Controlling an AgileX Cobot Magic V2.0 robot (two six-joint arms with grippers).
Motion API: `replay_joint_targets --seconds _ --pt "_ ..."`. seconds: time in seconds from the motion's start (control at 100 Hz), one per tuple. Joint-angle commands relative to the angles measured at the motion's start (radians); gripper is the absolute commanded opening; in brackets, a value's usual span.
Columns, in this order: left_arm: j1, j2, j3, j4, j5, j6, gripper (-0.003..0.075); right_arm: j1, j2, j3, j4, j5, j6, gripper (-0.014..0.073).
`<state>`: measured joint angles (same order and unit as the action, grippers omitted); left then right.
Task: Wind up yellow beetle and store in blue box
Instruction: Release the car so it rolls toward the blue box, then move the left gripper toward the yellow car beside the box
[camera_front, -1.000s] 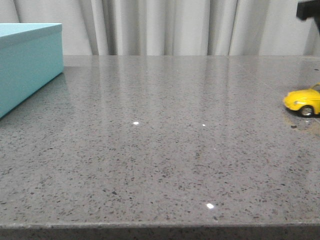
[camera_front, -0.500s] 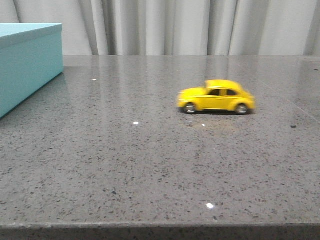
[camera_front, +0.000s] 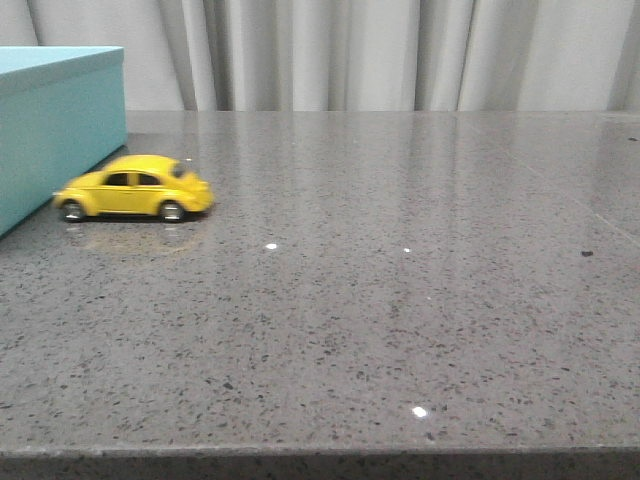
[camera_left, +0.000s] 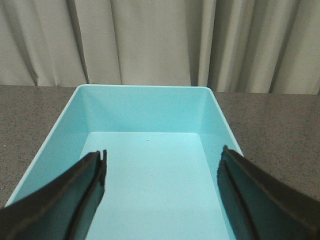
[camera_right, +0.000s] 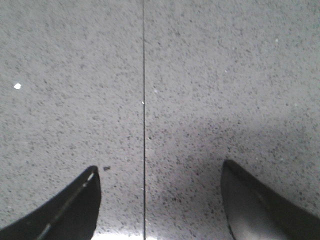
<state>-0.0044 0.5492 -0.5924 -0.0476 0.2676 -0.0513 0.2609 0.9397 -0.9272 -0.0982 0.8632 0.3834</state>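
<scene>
The yellow beetle (camera_front: 133, 187) stands on its wheels on the grey table at the left, its nose right by the near side of the blue box (camera_front: 55, 130). No gripper holds it. In the left wrist view, my left gripper (camera_left: 162, 157) hangs open above the blue box (camera_left: 145, 107), whose inside holds nothing. My right gripper (camera_right: 159, 172) is open over bare speckled stone, with nothing between its fingers. Neither gripper shows in the front view.
Grey speckled tabletop (camera_front: 380, 280) stretches from the box to the right edge of the front view. A pale curtain (camera_front: 350, 50) hangs behind. A thin seam line (camera_right: 144, 100) runs across the stone under the right gripper.
The yellow beetle has rolled by itself from the far right across the table to the left, and now sits by the blue box. A dark shape at the top right is gone.
</scene>
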Motion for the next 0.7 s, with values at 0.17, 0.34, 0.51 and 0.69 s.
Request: replay_joint_targets --seconds 0.17,0.34,0.51,0.69 --pt "-0.047 0.026 -0.091 -0.013 -0.013 0.026 0.0463 0.001 -0.029 -0.024 0.032 -0.086 -0.009 0.0510" --pt "-0.141 0.120 -0.194 -0.013 0.067 0.100 0.0463 0.001 -0.029 -0.024 0.044 -0.085 -0.009 0.0510" --pt "-0.274 0.240 -0.307 -0.013 0.114 0.258 0.0466 0.001 -0.029 -0.024 0.044 -0.074 -0.009 0.0510" --pt "-0.395 0.430 -0.495 -0.013 0.333 0.453 0.0465 0.001 -0.029 -0.024 0.048 -0.074 -0.009 0.0510"
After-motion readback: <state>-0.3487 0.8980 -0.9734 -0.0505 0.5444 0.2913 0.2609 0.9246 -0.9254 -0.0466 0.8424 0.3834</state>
